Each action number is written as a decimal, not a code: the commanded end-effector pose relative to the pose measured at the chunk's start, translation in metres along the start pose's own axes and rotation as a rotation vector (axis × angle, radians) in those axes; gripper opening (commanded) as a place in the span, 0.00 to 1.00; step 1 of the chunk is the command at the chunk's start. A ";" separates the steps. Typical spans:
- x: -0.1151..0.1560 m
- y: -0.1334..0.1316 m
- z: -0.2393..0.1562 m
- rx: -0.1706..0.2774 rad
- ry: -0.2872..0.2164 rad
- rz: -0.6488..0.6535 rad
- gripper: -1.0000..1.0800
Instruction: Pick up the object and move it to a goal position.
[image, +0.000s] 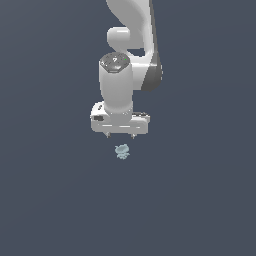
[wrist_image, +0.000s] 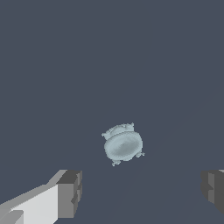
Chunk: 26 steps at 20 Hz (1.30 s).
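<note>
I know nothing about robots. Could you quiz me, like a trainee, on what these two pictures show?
1. True or false: the white gripper already grips the tiny pale blue-grey lumpy object.
2. In the wrist view, how do the grey fingertips stand? A) pressed together B) wide apart C) hidden
3. Fill in: in the exterior view, the object appears just ____ the gripper.

Key: 1 false, a gap separates them; 2 B, with the object showing beyond the gap; 3 below.

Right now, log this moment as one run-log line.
phase: approach | gripper: jaws open, above object | object: on floor, ungrasped, beyond the gap between the fingers in wrist view | goal: not visible
</note>
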<state>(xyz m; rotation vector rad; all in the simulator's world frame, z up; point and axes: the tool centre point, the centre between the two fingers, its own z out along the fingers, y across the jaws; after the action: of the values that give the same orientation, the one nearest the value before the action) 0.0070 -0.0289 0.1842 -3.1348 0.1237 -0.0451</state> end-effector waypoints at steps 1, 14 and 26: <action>0.000 0.000 0.000 0.000 0.000 0.000 0.96; -0.002 0.006 -0.007 0.011 -0.016 0.037 0.96; -0.003 0.004 0.032 0.001 -0.021 -0.107 0.96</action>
<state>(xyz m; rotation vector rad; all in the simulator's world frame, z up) 0.0051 -0.0334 0.1603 -3.1352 0.0009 -0.0146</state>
